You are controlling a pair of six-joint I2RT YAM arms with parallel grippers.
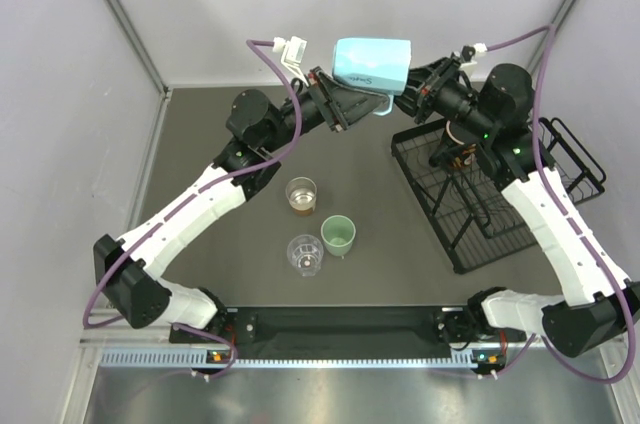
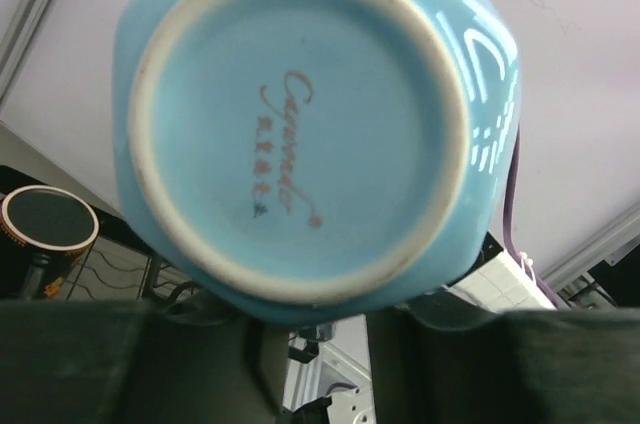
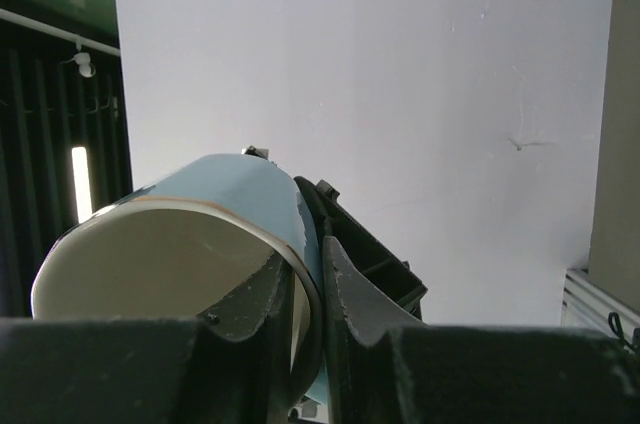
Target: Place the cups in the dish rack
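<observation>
The light blue handled mug (image 1: 372,66) is held on its side, high above the back of the table. My right gripper (image 1: 408,94) is shut on its rim, one finger inside and one outside, as the right wrist view shows (image 3: 312,284). My left gripper (image 1: 345,104) is at the mug's base (image 2: 300,134); its fingers stand apart around the handle. The amber glass (image 1: 301,195), mint tumbler (image 1: 338,235) and clear ribbed cup (image 1: 305,253) stand upright mid-table. A dark mug (image 2: 48,219) sits in the black wire dish rack (image 1: 560,159).
The rack stands at the right side of the table, partly under my right arm. Grey enclosure walls close off the back and the left side. The arm bases and a black rail run along the near edge (image 1: 340,324).
</observation>
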